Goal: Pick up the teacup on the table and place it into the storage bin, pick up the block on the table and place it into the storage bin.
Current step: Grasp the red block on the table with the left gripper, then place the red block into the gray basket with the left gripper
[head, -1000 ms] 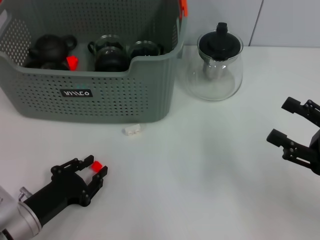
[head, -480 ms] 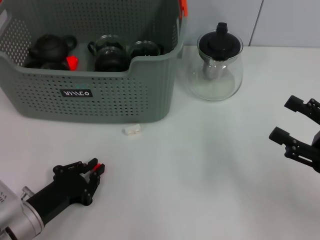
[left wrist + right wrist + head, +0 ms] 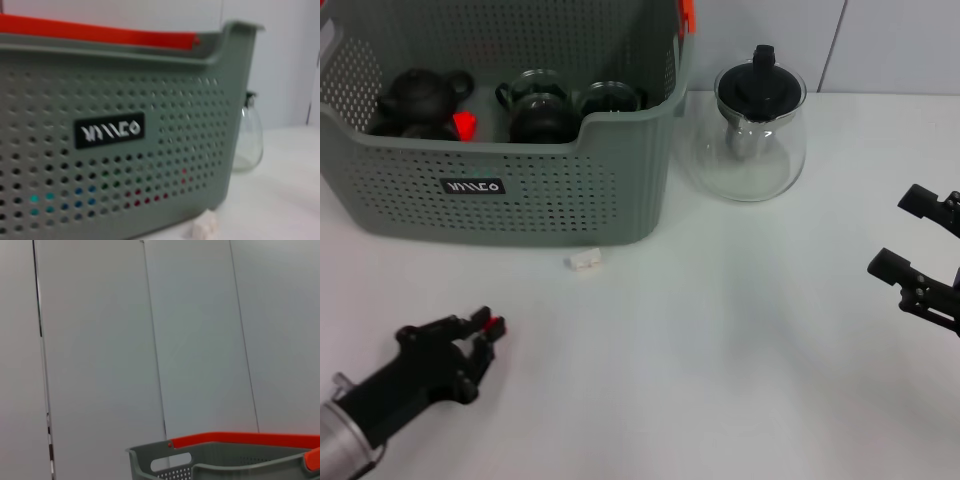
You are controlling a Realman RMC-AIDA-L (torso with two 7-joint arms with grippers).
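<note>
Left pincer (image 3: 485, 333) pinched shut on red block (image 3: 494, 324), low over desk (image 3: 720, 350), short of storage bin (image 3: 520, 190); right pincer (image 3: 930, 250) idle, spread open; thin grip, likely slip in transit.

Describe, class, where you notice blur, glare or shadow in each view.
Head view: sharp except for the motion-blurred left gripper; highlights glint on the glass teapot; a faint shadow lies under the storage bin. Left wrist view: the bin's label and holes look soft. Right wrist view: evenly lit wall, no glare.
</note>
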